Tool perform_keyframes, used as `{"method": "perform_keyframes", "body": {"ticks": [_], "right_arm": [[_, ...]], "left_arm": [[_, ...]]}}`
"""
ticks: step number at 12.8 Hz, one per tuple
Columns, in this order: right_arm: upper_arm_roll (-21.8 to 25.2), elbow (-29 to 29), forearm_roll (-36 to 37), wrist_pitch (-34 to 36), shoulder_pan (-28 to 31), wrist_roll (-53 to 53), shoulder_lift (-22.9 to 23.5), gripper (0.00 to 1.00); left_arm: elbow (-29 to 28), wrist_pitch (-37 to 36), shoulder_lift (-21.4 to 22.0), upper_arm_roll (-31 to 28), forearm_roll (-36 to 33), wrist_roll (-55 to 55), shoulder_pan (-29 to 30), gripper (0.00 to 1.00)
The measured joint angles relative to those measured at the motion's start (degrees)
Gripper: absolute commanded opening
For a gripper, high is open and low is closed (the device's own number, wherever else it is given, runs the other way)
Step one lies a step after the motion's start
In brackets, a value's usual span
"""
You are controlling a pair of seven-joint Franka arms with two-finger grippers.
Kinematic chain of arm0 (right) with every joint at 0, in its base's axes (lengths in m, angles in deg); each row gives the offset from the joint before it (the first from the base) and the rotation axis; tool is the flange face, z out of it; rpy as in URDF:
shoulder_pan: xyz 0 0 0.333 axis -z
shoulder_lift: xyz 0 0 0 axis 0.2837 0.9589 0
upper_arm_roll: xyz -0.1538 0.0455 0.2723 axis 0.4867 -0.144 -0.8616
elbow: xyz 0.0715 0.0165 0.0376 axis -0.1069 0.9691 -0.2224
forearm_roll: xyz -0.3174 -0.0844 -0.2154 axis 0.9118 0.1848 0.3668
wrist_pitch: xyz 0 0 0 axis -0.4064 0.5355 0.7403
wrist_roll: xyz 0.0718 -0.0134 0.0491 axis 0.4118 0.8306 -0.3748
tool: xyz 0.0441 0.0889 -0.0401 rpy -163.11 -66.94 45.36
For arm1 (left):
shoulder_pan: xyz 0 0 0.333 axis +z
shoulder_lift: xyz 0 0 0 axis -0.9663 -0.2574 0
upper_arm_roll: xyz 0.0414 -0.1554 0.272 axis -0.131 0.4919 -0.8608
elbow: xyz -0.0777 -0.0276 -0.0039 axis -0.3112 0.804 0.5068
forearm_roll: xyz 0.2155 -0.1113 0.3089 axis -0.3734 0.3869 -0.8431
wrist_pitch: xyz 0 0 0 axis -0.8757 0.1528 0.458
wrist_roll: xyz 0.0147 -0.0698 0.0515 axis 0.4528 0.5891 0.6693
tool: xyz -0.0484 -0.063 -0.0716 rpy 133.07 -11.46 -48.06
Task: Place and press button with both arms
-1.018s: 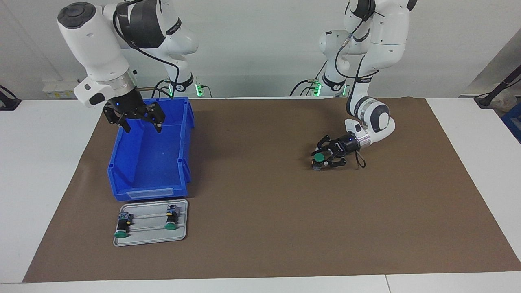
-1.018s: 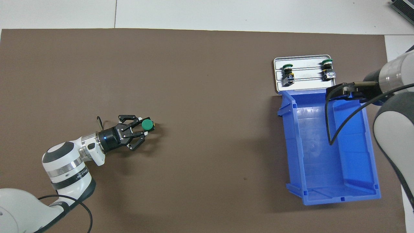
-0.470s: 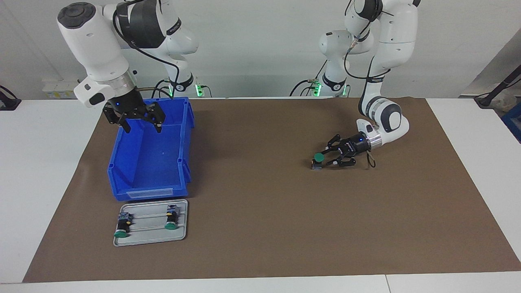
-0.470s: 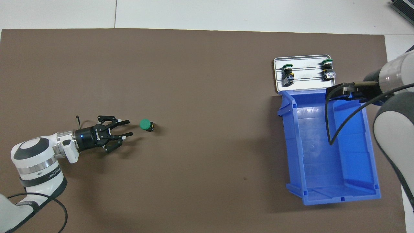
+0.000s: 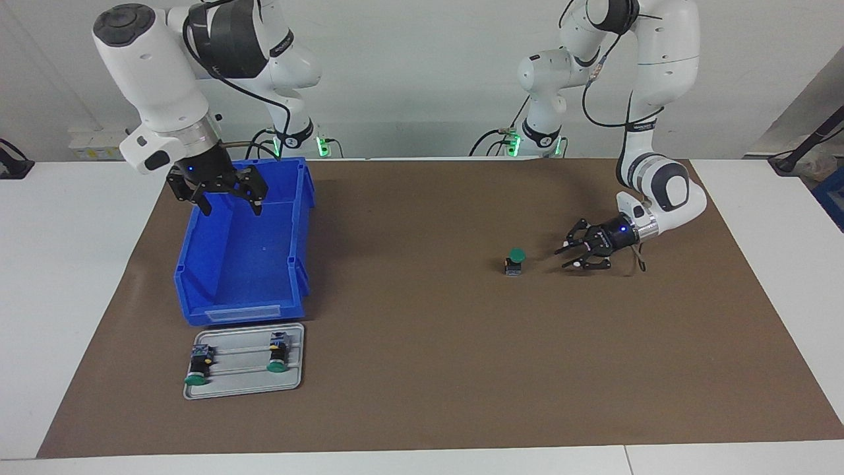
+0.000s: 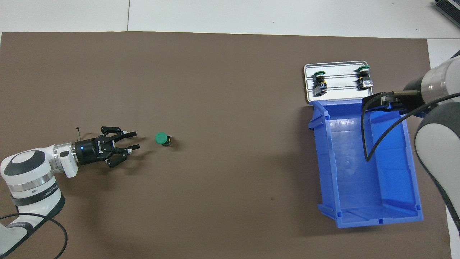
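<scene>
Standing upright on the brown mat (image 5: pixel 422 396) right of the facing view's centre, the button (image 5: pixel 515 258) is seen with its green cap up, apart from the left gripper (image 5: pixel 566 256), whose fingers are parted and empty. At upper left, the right gripper (image 5: pixel 227 210) is held open over the blue bin (image 5: pixel 198 277); two like buttons (image 5: pixel 196 367) are laid on the grey tray (image 5: pixel 244 389) below it.

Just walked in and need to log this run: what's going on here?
A green button stands upright on the brown mat, held by nothing. The left gripper is low beside it, toward the left arm's end, empty and apart from it. The right gripper hangs open over the blue bin. Two more buttons lie on a metal tray beside the bin.
</scene>
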Motion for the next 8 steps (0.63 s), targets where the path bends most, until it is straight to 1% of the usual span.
{"method": "perform_keyframes", "body": {"ticks": [2,4,5,6,8], "right_arm": [[0.0,0.0,0.0,0.0,0.0,0.0,0.0,1.00],[0.0,0.0,0.0,0.0,0.0,0.0,0.0,1.00],[0.0,0.0,0.0,0.0,0.0,0.0,0.0,1.00],[0.0,0.0,0.0,0.0,0.0,0.0,0.0,1.00],[0.0,0.0,0.0,0.0,0.0,0.0,0.0,1.00]], "left_arm": [[2.9,-0.1,1.0,-0.1,-6.2,9.4,0.1,0.14],[3.9,0.1,2.8,0.1,-8.5,15.7,0.0,0.11],[4.1,0.7,4.2,0.2,-10.4,19.4,-0.3,0.03],[4.2,2.3,6.0,0.3,-13.0,23.9,-1.0,0.00],[4.2,4.7,10.1,0.4,-17.9,33.6,-3.4,0.00]]}}
